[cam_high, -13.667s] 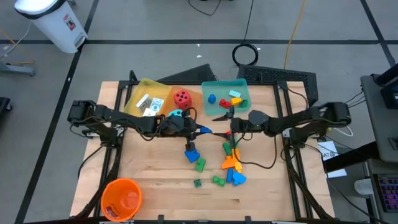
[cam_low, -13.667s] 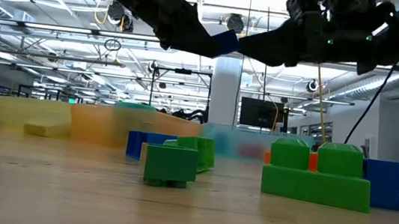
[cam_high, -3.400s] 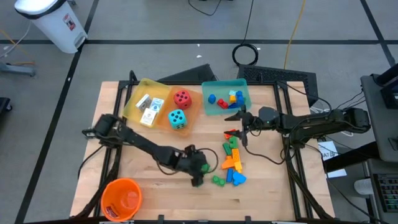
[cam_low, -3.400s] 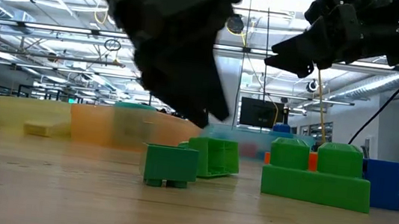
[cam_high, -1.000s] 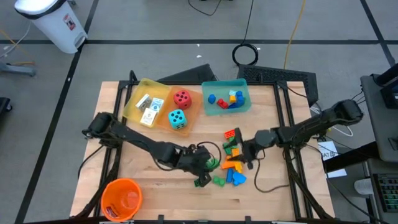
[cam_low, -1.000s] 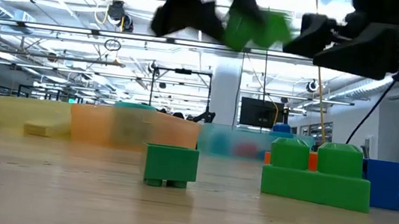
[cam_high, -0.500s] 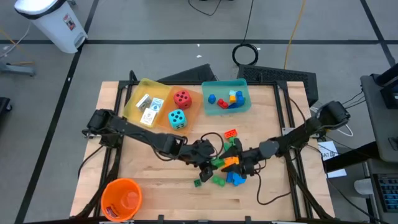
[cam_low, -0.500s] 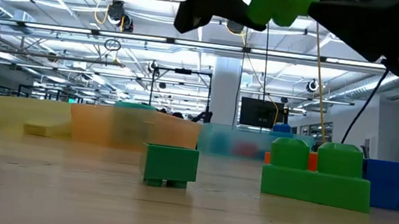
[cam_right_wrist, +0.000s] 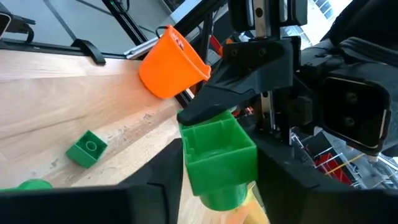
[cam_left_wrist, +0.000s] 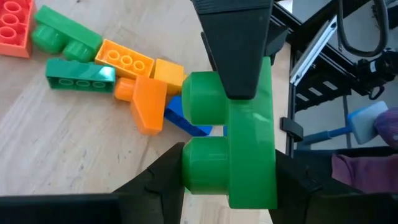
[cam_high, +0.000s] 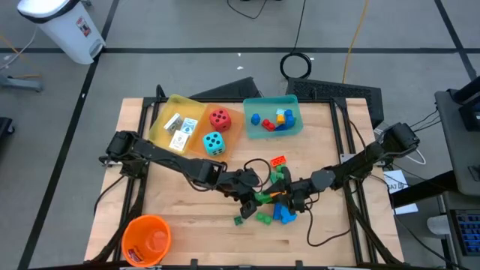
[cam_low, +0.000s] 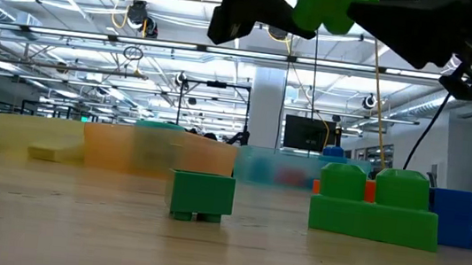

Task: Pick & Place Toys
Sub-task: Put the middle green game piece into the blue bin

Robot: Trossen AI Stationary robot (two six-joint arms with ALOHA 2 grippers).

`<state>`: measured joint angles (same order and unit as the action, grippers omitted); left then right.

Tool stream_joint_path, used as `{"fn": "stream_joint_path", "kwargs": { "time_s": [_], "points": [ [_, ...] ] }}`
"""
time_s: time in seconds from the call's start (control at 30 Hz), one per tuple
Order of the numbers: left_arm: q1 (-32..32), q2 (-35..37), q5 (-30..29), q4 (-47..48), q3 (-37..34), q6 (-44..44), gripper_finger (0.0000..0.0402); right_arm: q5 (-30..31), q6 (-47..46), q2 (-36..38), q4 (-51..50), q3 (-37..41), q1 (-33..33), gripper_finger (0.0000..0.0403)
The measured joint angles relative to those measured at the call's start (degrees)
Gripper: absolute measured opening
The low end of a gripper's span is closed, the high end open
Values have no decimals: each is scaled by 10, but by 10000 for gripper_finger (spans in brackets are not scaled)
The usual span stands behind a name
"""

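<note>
Above the worktop's [cam_high: 180, 217] middle, toward its near edge, the left pincer [cam_left_wrist: 239, 93] and right pincer [cam_right_wrist: 217, 155] both clamp one green two-stud plastic brick [cam_left_wrist: 239, 155], held aloft. A small green brick [cam_low: 202, 194] lies on the wood below.

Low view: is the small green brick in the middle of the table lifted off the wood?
No. The small green brick stands flat on the table; the airborne one is a different green brick high above it.
</note>
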<state>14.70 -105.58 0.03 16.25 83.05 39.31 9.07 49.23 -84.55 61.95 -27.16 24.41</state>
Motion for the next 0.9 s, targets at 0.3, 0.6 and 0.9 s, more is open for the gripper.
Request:
{"fn": "stream_joint_path", "kwargs": {
  "time_s": [0.3, 0.6, 0.9],
  "points": [
    [-7, 5, 11, 6, 0, -31, 170, 3, -16, 0, 2, 0, 0, 93],
    [-28, 63, -39, 50, 0, -168, 380, -1, -141, 38, -66, 0, -26, 92],
    [8, 123, -197, 24, -41, -277, 305, 60, -283, 160, -245, 1, -75, 92]
  ]
}}
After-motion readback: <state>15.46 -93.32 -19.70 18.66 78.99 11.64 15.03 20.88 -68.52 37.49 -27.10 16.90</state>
